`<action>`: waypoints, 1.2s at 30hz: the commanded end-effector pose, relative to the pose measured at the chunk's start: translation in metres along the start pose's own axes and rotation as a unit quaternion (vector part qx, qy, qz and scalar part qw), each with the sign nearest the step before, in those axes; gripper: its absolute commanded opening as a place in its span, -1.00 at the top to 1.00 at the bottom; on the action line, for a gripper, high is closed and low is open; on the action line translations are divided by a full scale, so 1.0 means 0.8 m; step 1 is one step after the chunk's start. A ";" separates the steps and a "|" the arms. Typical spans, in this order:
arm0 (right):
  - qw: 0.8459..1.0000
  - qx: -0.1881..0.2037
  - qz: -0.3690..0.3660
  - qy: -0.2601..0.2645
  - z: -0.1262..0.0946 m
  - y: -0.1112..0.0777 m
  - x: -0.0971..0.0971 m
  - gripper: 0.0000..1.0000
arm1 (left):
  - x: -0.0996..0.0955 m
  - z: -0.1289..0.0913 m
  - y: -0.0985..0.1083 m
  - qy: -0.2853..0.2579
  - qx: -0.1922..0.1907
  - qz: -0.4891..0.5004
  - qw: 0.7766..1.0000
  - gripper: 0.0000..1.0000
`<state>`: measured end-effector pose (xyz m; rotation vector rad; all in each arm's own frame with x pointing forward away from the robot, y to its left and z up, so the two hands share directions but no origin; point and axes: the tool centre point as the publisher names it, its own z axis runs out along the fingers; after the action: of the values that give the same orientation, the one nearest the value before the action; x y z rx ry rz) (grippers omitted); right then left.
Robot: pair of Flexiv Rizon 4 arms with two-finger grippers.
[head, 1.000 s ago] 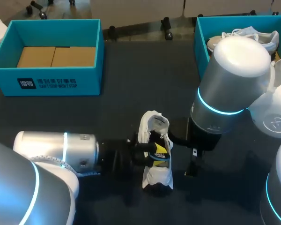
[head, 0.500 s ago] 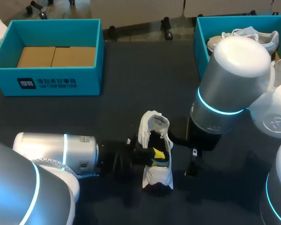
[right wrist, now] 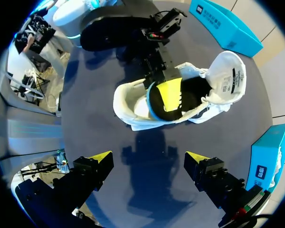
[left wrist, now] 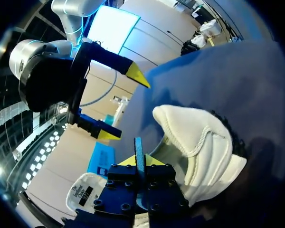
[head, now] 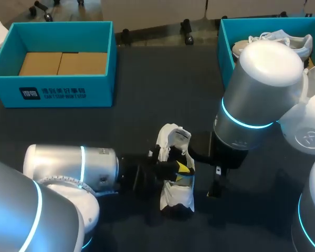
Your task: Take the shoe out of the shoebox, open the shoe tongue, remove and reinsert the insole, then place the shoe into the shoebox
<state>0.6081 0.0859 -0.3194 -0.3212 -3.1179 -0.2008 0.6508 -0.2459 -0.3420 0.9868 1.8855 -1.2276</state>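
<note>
A white shoe (head: 173,194) lies on the dark table at the front middle, its tongue (head: 177,137) folded back. My left gripper (head: 185,168) comes in from the left into the shoe's opening. In the left wrist view its fingers (left wrist: 138,160) are shut on the thin blue edge of the insole (left wrist: 138,148), beside the white shoe (left wrist: 199,137). From the right wrist view the insole (right wrist: 168,92) shows black with a blue rim inside the shoe (right wrist: 133,102). My right gripper (right wrist: 147,159) hangs open just right of the shoe, holding nothing.
A teal shoebox (head: 52,92) with brown cardboard inside stands at the back left. A second teal box (head: 224,47) at the back right holds another white shoe (head: 275,38). My right arm's big grey joint (head: 260,94) hangs over the table's right half.
My left gripper closed onto the insole inside the shoe, and the left arm shifted a little to the right. The right arm has not moved.
</note>
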 end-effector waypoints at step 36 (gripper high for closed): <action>1.000 -0.001 0.000 0.000 0.004 0.001 0.000 -1.00 | -0.030 -0.093 -0.024 0.159 0.012 0.017 0.987 0.08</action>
<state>0.6081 0.0859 -0.3194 -0.3213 -3.1179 -0.2008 0.6354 -0.1939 -0.3002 1.1855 1.9959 -1.1716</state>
